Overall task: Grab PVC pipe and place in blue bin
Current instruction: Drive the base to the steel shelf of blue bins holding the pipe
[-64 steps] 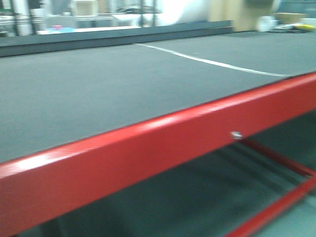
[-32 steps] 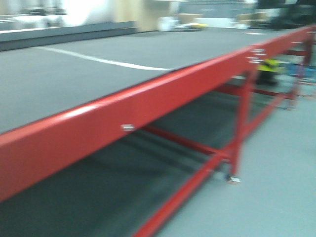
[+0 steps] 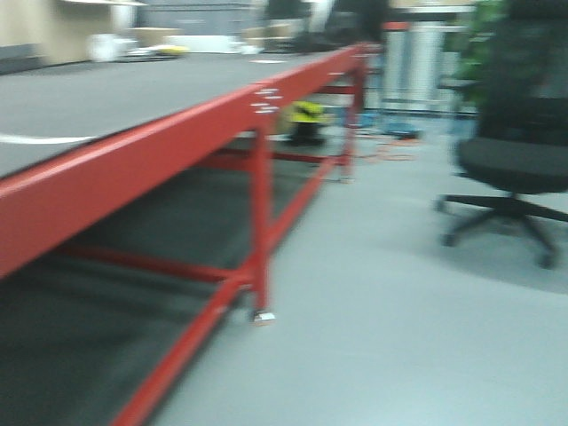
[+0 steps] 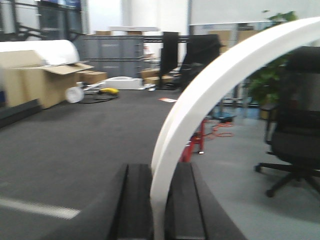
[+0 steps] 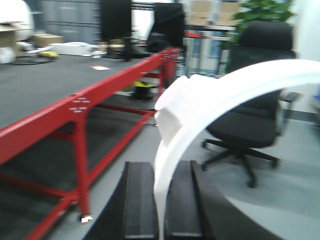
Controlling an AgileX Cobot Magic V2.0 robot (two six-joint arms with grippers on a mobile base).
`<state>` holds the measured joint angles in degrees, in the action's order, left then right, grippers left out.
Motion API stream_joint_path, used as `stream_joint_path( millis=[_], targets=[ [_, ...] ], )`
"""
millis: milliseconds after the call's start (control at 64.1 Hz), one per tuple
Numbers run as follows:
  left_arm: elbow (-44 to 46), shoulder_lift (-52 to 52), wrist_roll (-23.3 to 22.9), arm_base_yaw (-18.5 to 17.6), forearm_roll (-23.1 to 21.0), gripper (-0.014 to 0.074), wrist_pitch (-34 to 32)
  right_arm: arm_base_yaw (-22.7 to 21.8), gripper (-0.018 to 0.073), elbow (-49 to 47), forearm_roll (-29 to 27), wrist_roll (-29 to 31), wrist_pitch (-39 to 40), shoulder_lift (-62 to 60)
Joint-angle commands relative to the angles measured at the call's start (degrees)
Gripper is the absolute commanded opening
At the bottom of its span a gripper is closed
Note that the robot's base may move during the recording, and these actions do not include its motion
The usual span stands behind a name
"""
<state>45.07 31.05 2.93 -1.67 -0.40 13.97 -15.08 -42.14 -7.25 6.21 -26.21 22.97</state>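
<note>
In the left wrist view a white, curved PVC pipe (image 4: pixel 215 75) arcs up and to the right from between two black fingers. My left gripper (image 4: pixel 159 170) is shut on its lower end. The right wrist view shows a similar white curved piece (image 5: pixel 225 95) with a blocky step near its top left. It rises from my right gripper (image 5: pixel 159 167), which is shut on it. I cannot tell whether the two views show one pipe or two. Neither gripper appears in the front view. The blue bin is out of view.
A long table with a red frame (image 3: pixel 133 160) and a dark grey top runs along the left, one leg (image 3: pixel 260 231) standing on the grey floor. A black office chair (image 3: pixel 519 160) stands to the right. Cardboard boxes (image 4: pixel 40 80) and an orange cable (image 4: pixel 220 132) lie beyond.
The front view has swung right along the red table. The tabletop filled it before; now the table's leg, the open floor and the office chair show.
</note>
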Motion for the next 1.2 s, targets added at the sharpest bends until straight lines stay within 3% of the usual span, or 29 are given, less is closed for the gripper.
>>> stream_joint_path(
  millis=[0,1185],
  targets=[
    [0.18,-0.34,-0.32,-0.42,-0.1,-0.0111,-1.64,-0.11,-0.0167,-0.48,0.06,0.3,1.01,-0.38],
    [0.18,-0.34,-0.32,-0.42,-0.1,-0.0111,-1.74,-0.11,-0.0167,-0.48,0.06,0.3,1.01,-0.38]
  ],
)
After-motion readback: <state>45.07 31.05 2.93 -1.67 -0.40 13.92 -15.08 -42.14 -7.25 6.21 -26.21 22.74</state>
